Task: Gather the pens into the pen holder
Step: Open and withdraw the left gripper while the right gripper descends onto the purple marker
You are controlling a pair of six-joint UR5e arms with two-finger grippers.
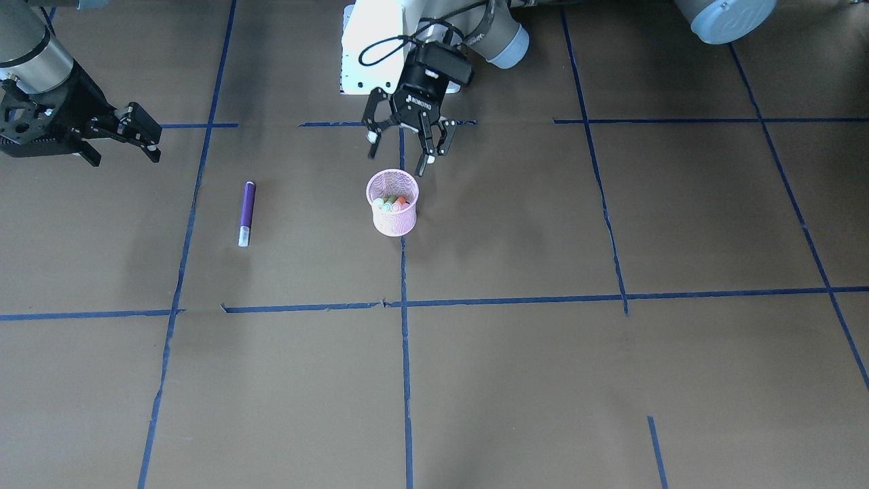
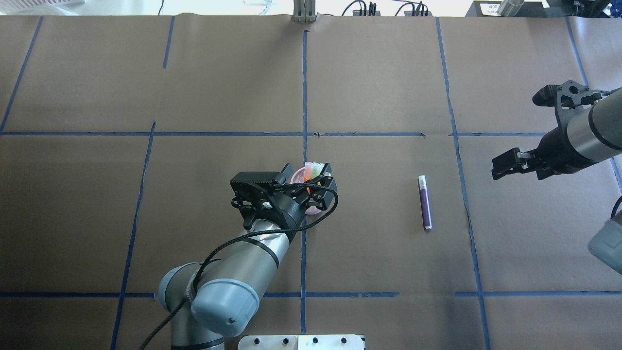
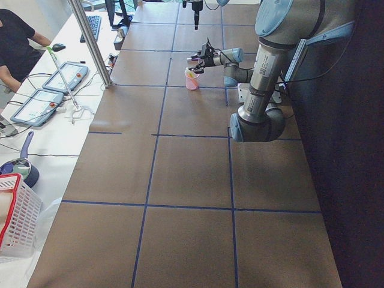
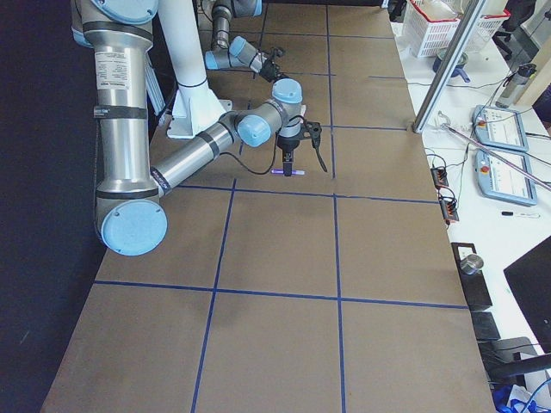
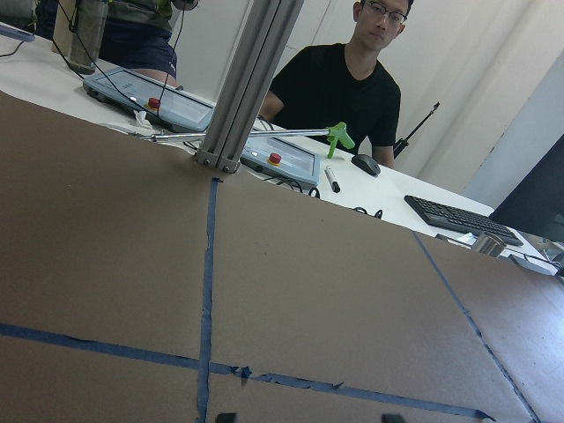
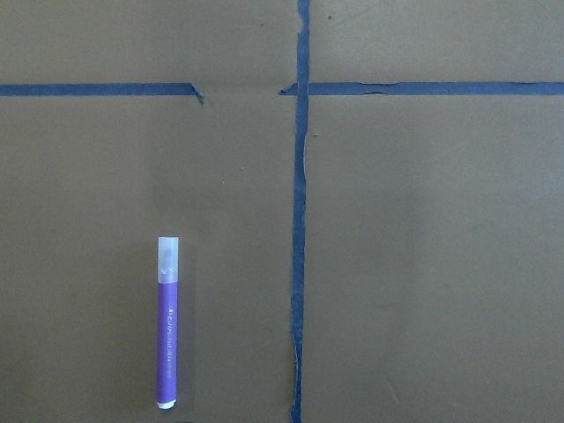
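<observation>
Left arm reaching to mid-table, left gripper [image 1: 400, 153] hovering just above pink pen holder [image 1: 394, 221], fingers spread, empty, orange pen [image 1: 401, 201] and green pen [image 1: 389, 202] inside, right gripper [image 1: 125, 157] off to the side, fingers apart, empty, purple pen [image 1: 247, 212] lying flat on table [image 1: 543, 380].

Left hand [image 3: 198, 59] over pen holder [image 3: 192, 81]
</observation>
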